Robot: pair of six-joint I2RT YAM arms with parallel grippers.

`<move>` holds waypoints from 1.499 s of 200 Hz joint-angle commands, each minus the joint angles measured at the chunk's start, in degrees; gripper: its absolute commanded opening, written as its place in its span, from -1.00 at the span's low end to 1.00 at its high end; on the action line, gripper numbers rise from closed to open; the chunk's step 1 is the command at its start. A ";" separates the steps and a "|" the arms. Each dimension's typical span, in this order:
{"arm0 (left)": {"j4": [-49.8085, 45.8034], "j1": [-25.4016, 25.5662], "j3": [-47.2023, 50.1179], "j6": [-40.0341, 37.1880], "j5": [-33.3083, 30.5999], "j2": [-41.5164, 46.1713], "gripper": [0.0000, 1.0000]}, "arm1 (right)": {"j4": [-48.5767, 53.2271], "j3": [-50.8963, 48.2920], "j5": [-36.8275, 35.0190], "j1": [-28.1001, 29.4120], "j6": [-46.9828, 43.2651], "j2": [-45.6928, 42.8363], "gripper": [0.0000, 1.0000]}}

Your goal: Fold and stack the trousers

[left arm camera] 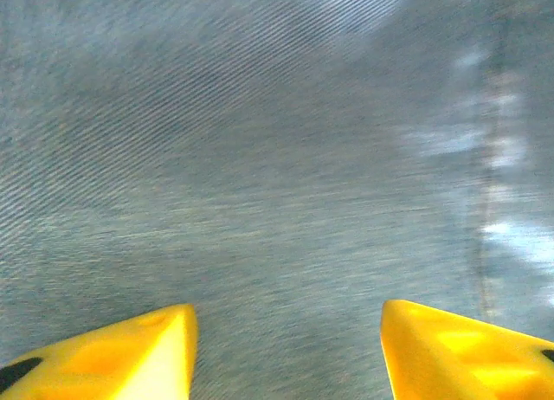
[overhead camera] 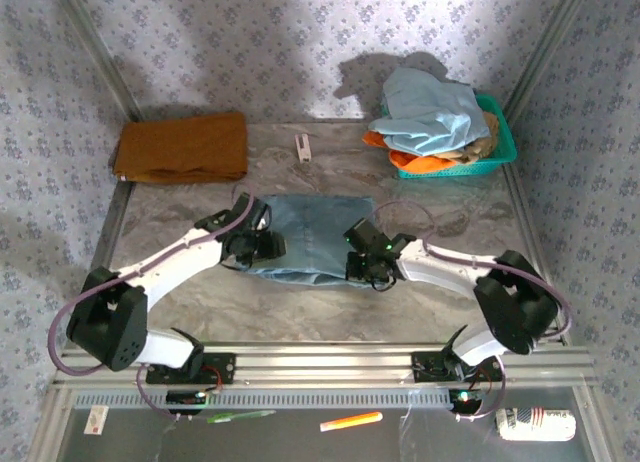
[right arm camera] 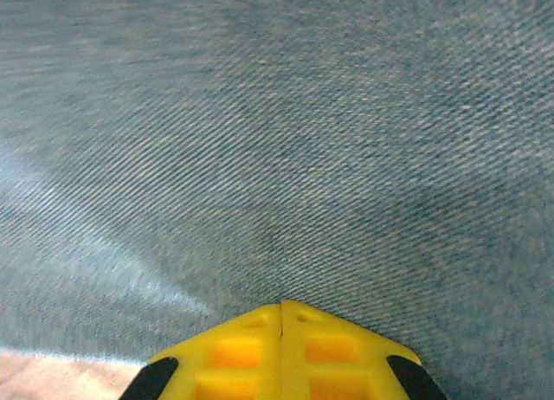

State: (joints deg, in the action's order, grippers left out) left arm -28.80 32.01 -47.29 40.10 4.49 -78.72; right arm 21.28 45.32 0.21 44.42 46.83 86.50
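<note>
— Left gripper status?
— Partly open, holding nothing. Its fingers stand apart directly above the trousers. Denim spans the gap beneath them, and a stitched seam runs off to the right of the tips.
— Right gripper?
— Fully closed, tips together and set against the denim. I cannot tell whether any cloth is caught at the tips. Bare table shows just below and left of them, so this gripper sits close to an edge of the garment.
— Where do the trousers lie?
— Folded into a flat block between my two grippers, one gripper at each side.
— Procedure for this step?
— My judgement: flatten and square the fold.
1. Press lightly.
2. Sweep outward from the middle, both sides together.
3. Before any lift, take every layer at the edge, not the top ply alone; otherwise the block will likely open.
— Risk?
— Dragging with closed tips may wrinkle the top layer.
</note>
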 commanded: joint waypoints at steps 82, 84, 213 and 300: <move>0.93 -3.84 16.11 4.66 1.12 11.90 -0.09 | 4.03 -6.76 -3.43 -9.76 -2.31 -2.44 -1.00; 0.56 -3.32 16.05 4.93 1.06 12.44 -0.09 | 4.30 -6.68 -3.32 -10.16 -2.70 -2.80 -1.00; -4.29 -23.53 -29.32 -6.22 -4.04 -11.84 0.52 | 13.57 13.69 1.86 -13.56 -12.24 -8.92 -0.36; -4.74 -32.12 -71.34 -10.94 1.69 -52.48 0.16 | 7.81 14.20 9.26 -18.74 -15.71 -3.92 -0.21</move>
State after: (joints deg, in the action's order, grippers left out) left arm -31.11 1.04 -108.03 31.99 3.81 -125.62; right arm 30.04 58.28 6.74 26.09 33.21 80.44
